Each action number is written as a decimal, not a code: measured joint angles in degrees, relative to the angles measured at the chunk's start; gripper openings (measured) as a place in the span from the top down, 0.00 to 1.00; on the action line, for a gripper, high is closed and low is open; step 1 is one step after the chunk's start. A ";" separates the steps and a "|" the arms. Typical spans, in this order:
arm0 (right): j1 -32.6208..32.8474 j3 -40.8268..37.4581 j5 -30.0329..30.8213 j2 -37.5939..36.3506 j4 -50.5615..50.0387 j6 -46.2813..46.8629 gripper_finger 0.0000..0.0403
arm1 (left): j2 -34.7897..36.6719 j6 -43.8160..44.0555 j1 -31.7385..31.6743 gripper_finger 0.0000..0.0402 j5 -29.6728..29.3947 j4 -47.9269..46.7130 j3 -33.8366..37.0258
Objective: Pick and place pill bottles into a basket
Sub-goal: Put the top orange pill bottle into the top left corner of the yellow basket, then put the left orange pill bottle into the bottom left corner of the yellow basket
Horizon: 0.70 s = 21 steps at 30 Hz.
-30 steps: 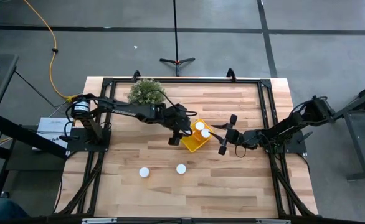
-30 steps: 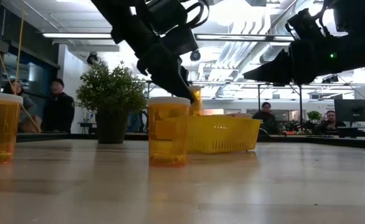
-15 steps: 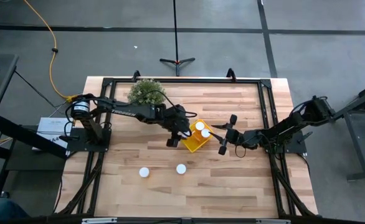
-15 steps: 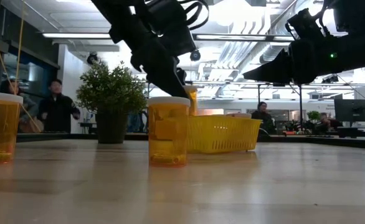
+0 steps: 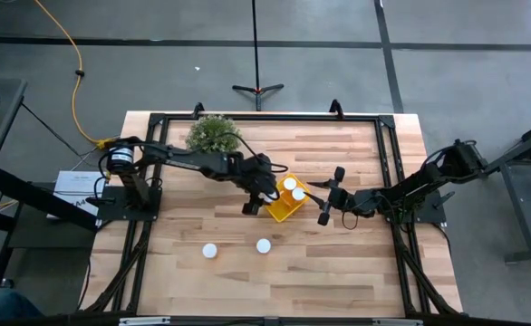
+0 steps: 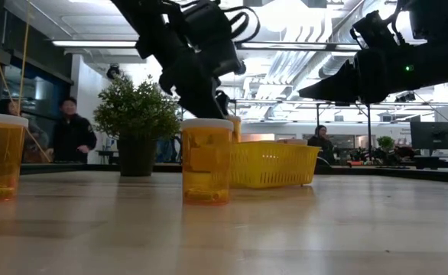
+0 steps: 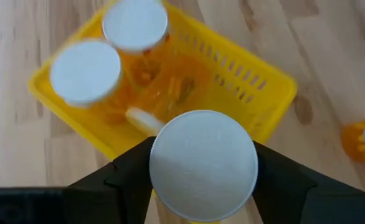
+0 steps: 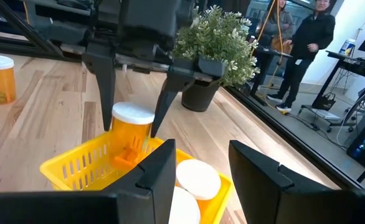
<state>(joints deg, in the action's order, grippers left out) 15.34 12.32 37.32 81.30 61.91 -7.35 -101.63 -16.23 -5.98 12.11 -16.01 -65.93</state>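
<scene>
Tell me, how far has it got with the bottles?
Done: three bottles sit in the basket. In hand: the left jaws hold a fourth bottle over it. Left: two bottles on the table; right jaws wait open.

Left tool (image 8: 132, 87) clamped (right tool (image 5: 324, 201) waits).

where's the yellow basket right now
In the high view the small yellow plastic basket sits near the table's middle, between the left gripper and the right gripper, with the bushy green potted plant behind it.
</scene>
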 joint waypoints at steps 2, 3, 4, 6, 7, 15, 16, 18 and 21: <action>0.01 0.00 -0.02 0.00 -0.02 0.02 0.65 | -0.19 0.00 0.00 0.35 -0.33 -0.58 0.09; 0.00 0.00 0.00 0.00 -0.02 0.02 0.65 | -0.43 -0.02 0.00 0.36 -0.41 -0.18 0.11; 0.00 0.00 0.00 0.00 -0.02 0.01 0.65 | -0.62 0.00 0.00 0.36 -0.51 0.39 0.02; 0.01 0.00 -0.01 0.00 -0.07 -0.07 0.65 | -0.76 -0.02 0.00 0.37 -0.65 -0.20 0.10; -0.01 0.00 0.06 0.00 -0.10 -0.09 0.65 | -0.76 0.00 0.00 0.37 -0.66 -0.11 0.11; 0.01 0.02 0.20 0.00 -0.39 -0.04 0.65 | -0.76 0.09 0.00 0.24 -0.71 -0.15 0.09; 0.01 0.00 0.20 0.00 -0.39 -0.02 0.65 | -0.76 0.15 0.00 0.21 -1.06 -0.18 0.09; -0.01 0.02 0.20 0.00 -0.39 0.00 0.65 | -0.76 0.00 0.00 0.15 -1.93 -0.22 0.09; 0.00 0.00 0.20 0.00 -0.40 0.00 0.65 | 0.07 -0.04 0.00 0.06 -4.16 -2.45 -0.16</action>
<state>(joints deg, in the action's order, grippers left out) 15.34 12.32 37.52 81.30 61.51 -7.35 -101.56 -16.27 -5.98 7.95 -18.45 -66.09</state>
